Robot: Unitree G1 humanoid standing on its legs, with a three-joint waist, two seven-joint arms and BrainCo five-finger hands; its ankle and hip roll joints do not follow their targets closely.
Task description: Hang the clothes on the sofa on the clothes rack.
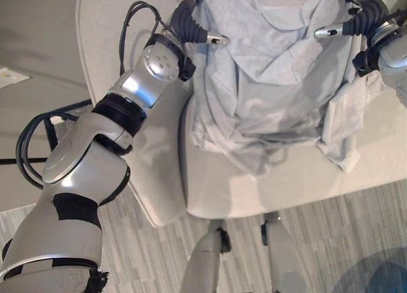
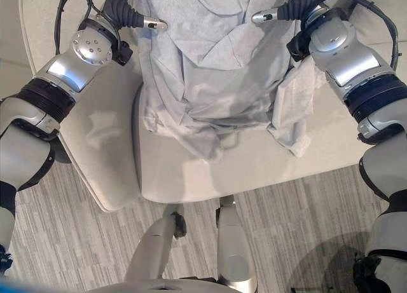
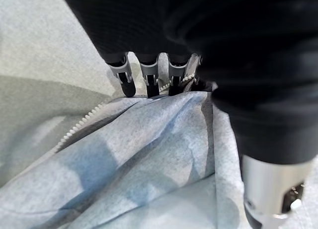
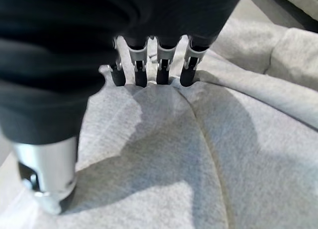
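A: Garment first — pale blue-grey zip-front hooded sweatshirt [image 2: 210,70], soft knit, hanging over the seat of the light beige upholstered sofa [image 2: 191,172], crumpled lower edge sagging onto the cushion. One sleeve [image 2: 294,115] droops on the robot's right side.

B: Sofa position?

A: Under and behind the garment; seat cushion directly below it, armrest on the robot's left. Grey wood-plank floor [image 2: 82,223] in front.

B: Left hand?

A: Left hand [image 1: 191,23] at the sweatshirt's upper edge on its own side. Wrist view: dark-tipped fingers [image 3: 149,82] bent down over a fold of blue fabric, row of white zipper teeth [image 3: 82,120] running just beside them. Thumb [image 1: 216,40] sticks out across the cloth. Fingers still open on the garment.

B: Right hand?

A: Right hand [image 2: 292,7] at the opposite upper edge, well apart from the left. Wrist view: fingers [image 4: 161,70] hooked over a bunched ridge of the knit, tips pressed into it; thumb [image 2: 266,16] lies over the front. Still open on the cloth too.

B: Garment spread?

A: Lying loosely between both hands, hood folds slack in the middle.
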